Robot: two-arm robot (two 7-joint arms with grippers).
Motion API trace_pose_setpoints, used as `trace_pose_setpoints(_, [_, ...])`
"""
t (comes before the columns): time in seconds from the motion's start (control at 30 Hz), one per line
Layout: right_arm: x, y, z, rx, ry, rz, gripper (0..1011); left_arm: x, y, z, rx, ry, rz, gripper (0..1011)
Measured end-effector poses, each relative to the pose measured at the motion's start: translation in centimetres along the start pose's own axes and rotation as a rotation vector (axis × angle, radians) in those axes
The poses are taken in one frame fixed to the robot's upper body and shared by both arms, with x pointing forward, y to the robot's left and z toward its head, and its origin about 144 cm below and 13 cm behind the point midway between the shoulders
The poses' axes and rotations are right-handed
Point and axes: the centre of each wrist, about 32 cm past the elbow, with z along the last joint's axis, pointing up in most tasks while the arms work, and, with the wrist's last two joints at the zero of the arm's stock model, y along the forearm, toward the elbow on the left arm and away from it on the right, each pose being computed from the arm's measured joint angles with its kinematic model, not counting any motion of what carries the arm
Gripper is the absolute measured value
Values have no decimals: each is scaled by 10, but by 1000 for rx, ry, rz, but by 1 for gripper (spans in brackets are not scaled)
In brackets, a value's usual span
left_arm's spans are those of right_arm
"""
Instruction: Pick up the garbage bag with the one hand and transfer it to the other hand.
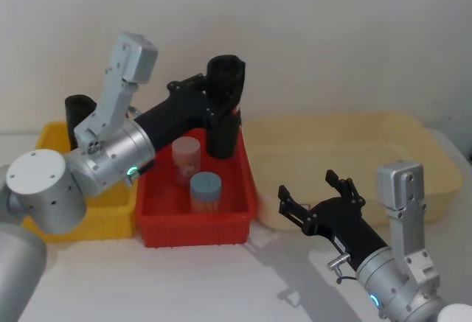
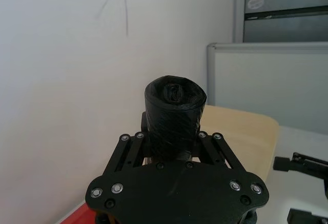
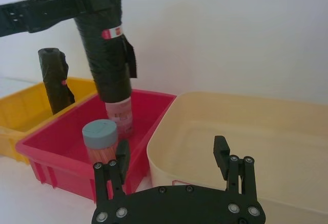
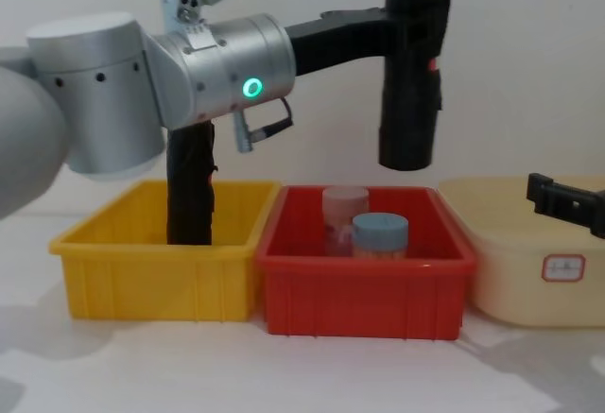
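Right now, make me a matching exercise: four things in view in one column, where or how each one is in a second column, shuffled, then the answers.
Things:
1. garbage bag
2. thin wrinkled black roll
3. blue-lidded jar
4. right pincer

Places or states:
A. standing in the yellow bin
B. open, beside the cream tub
C. standing inside the red bin
D. held up in the air by the left pincer

Pairs: 1-D, 2-A, 3-C, 4-B.
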Motion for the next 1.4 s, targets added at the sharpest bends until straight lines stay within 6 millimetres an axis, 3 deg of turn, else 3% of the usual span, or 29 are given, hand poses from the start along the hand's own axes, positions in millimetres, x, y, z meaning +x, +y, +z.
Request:
trace_pose_setpoints(0.47, [0,0,0,0,0,0,1000,-5,-18,-12,-26,53,-42,371])
trace_pose_setpoints(0.97, [-3,1,-1,30,-16,6,1000,-11,-24,-17,-32,84,-56,370])
trace_pose_setpoints(1.4, [-13,14,-1,66,-38,33,1000,-12,-25,-18,-35,92,-60,371])
